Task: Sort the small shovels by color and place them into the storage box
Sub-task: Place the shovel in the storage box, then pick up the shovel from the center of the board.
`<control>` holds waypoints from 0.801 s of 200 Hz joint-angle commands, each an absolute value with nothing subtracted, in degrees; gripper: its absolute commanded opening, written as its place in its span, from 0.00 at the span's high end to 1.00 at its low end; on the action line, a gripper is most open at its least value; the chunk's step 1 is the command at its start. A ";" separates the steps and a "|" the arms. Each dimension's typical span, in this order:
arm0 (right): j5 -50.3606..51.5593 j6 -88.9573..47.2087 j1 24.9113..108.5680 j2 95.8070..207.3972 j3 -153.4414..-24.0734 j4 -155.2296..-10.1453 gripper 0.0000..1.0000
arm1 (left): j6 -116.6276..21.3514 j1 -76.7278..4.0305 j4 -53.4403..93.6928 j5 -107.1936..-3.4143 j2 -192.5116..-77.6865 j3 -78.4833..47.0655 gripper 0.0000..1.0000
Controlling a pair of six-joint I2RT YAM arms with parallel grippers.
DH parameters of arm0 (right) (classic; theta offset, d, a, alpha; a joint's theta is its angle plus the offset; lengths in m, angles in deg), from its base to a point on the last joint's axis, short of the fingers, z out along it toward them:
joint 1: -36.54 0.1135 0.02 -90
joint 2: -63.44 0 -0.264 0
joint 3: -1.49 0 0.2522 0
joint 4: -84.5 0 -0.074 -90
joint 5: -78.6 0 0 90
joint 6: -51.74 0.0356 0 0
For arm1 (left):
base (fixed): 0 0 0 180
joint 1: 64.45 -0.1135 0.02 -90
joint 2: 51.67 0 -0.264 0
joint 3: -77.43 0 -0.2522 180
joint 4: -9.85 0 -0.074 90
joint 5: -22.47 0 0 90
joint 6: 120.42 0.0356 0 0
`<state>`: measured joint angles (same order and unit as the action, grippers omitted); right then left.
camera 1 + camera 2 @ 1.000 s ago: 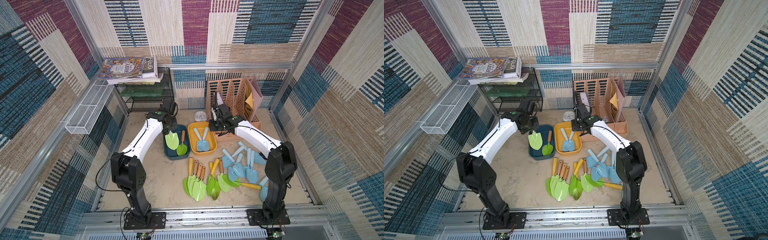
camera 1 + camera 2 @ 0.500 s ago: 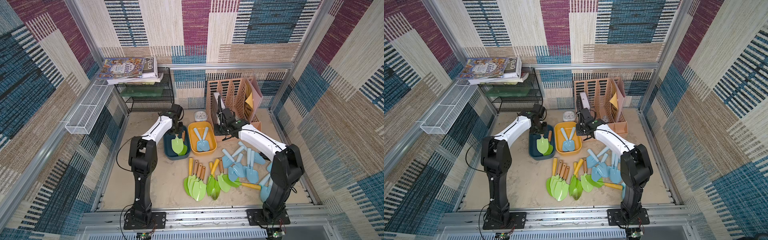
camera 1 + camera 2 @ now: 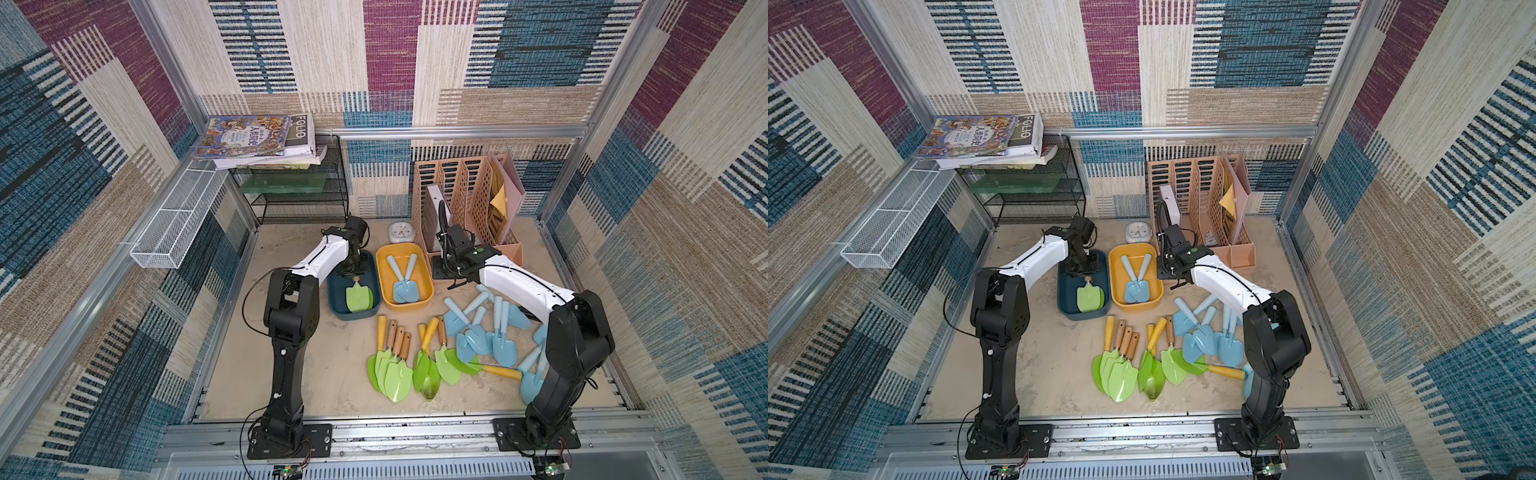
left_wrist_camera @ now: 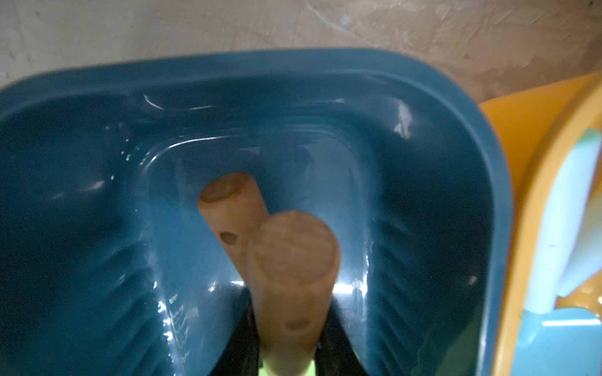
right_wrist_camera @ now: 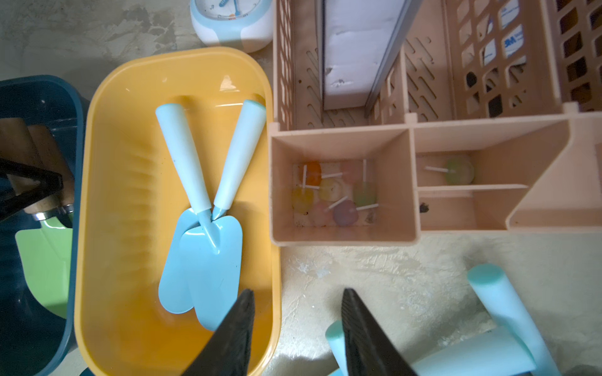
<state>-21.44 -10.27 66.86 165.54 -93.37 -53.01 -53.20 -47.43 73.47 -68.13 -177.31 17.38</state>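
Observation:
My left gripper reaches down into the dark blue bin and is shut on the wooden handle of a green shovel. That blade rests on a second green shovel, whose handle lies just beyond it. Beside this bin, the yellow bin holds two pale blue shovels. My right gripper hangs open and empty over that bin's rim and the bare floor beside it. Loose on the floor lie several green shovels and several blue shovels.
A peach file organiser stands right behind my right gripper, with a small white clock beside it. At the back left are a black wire rack topped with books, and a white wire basket on the left wall.
My left arm carried the green shovel from the bin's left side and lowered it into the dark blue bin. My right gripper shifted slightly forward, still open.

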 commanded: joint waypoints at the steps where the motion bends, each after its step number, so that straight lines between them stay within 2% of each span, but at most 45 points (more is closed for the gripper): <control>1: -21.52 -9.09 66.86 165.10 -92.40 -54.11 0.53 | -54.15 -47.47 74.09 -67.64 -177.05 17.85 0.69; 20: -21.52 -8.72 66.85 164.85 -91.50 -54.20 0.53 | -54.41 -47.42 74.45 -67.68 -176.62 18.15 0.67; 47: -21.61 -8.38 66.68 164.14 -90.16 -54.59 0.53 | -54.78 -47.41 74.73 -66.43 -175.57 18.63 0.57; 100: -21.10 -8.68 65.55 162.07 -86.80 -54.40 0.52 | -58.42 -47.33 75.27 -65.57 -169.03 15.54 0.57; 160: -17.18 -11.72 65.63 158.76 -79.69 -52.40 0.51 | -65.46 -46.78 67.67 -63.58 -157.93 -1.28 0.57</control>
<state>-18.82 -10.40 65.42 159.73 -81.76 -54.14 -61.82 -46.91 71.22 -64.44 -160.42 2.58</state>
